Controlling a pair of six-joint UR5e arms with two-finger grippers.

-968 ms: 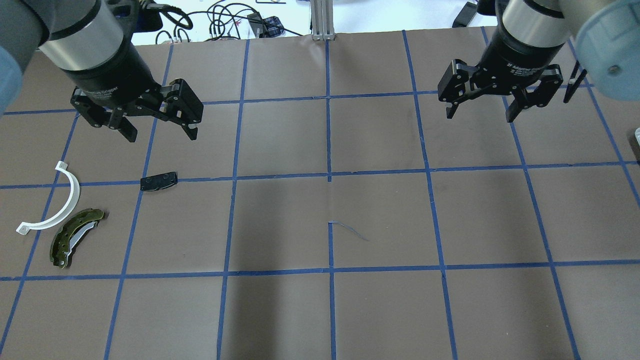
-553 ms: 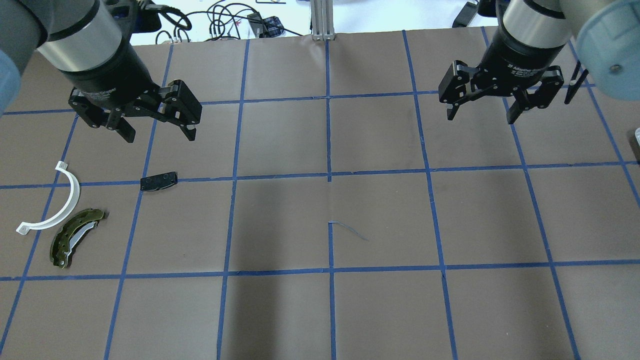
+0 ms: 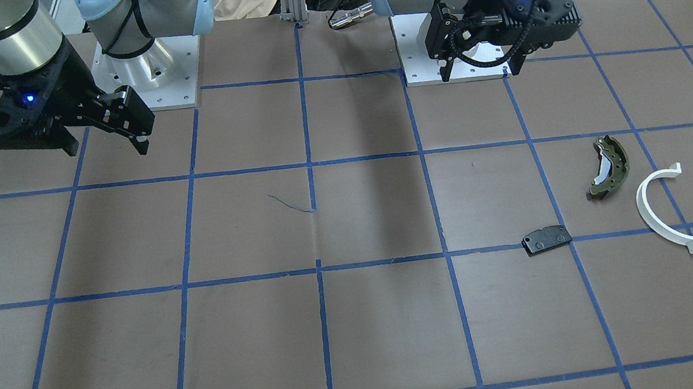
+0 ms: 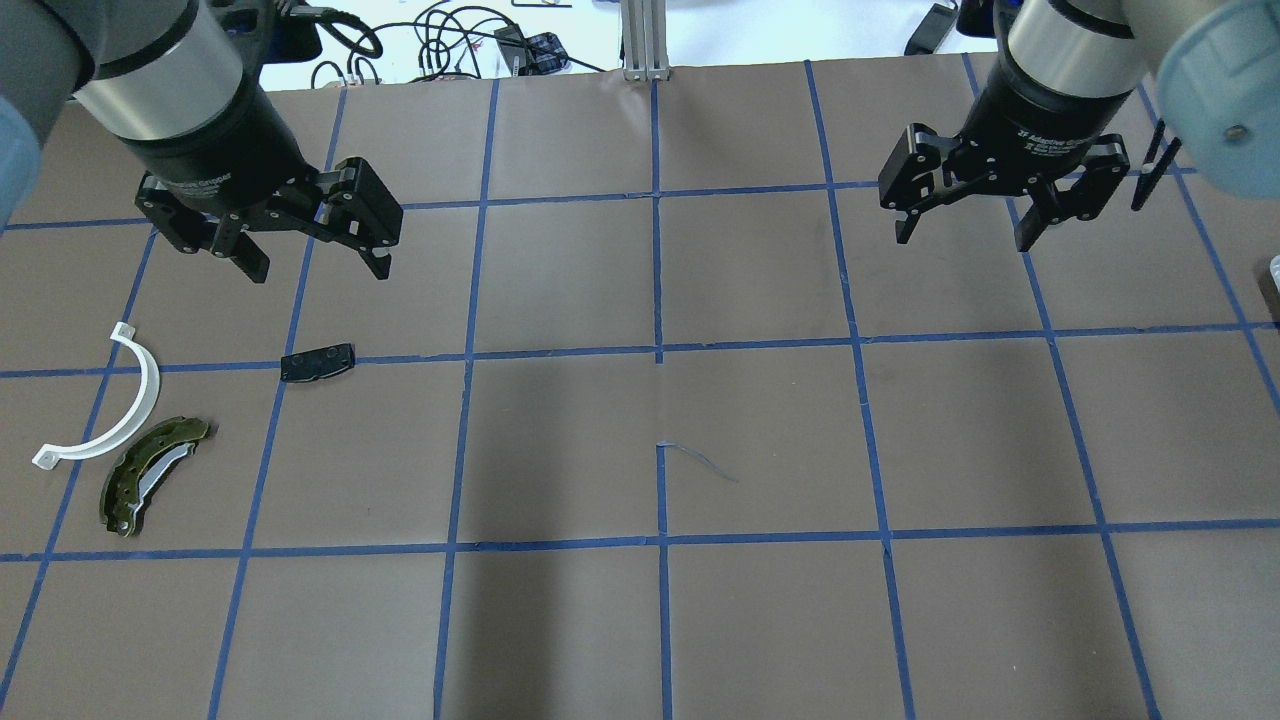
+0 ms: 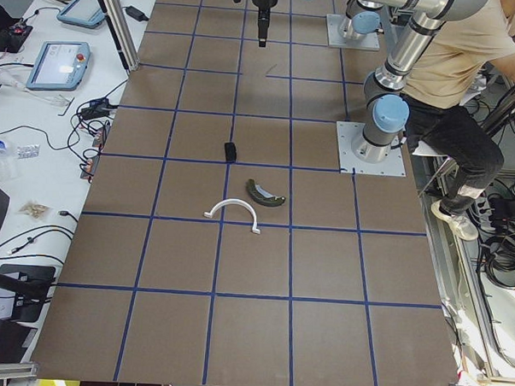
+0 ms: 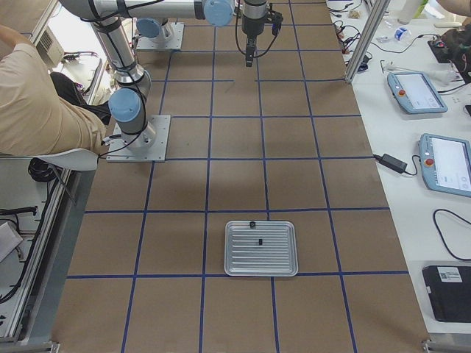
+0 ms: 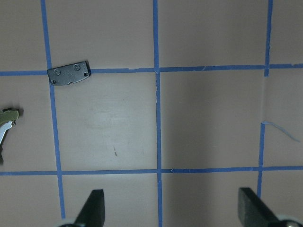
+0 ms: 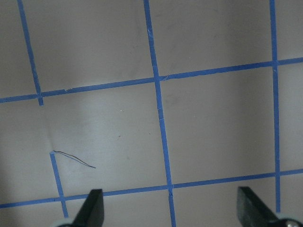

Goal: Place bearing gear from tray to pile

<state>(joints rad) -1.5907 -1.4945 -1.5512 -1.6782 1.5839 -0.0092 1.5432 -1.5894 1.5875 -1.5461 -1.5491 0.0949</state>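
Note:
The pile lies on the robot's left side of the table: an olive-green brake shoe, a white half-ring and a flat black pad. They also show in the front view as the shoe, the half-ring and the pad. A metal tray shows only in the right side view. Two small dark parts lie on it, one at its far rim and one near its middle. They are too small to tell which is the bearing gear. My left gripper hangs open and empty above the table behind the pad. My right gripper hangs open and empty at the far right.
Brown paper with a blue tape grid covers the table. An aluminium post and cables stand at its far edge. A person in a beige shirt sits by the robot bases. Tablets lie on the side bench.
Both grippers have shifted only slightly and stay open. The pile parts have not moved.

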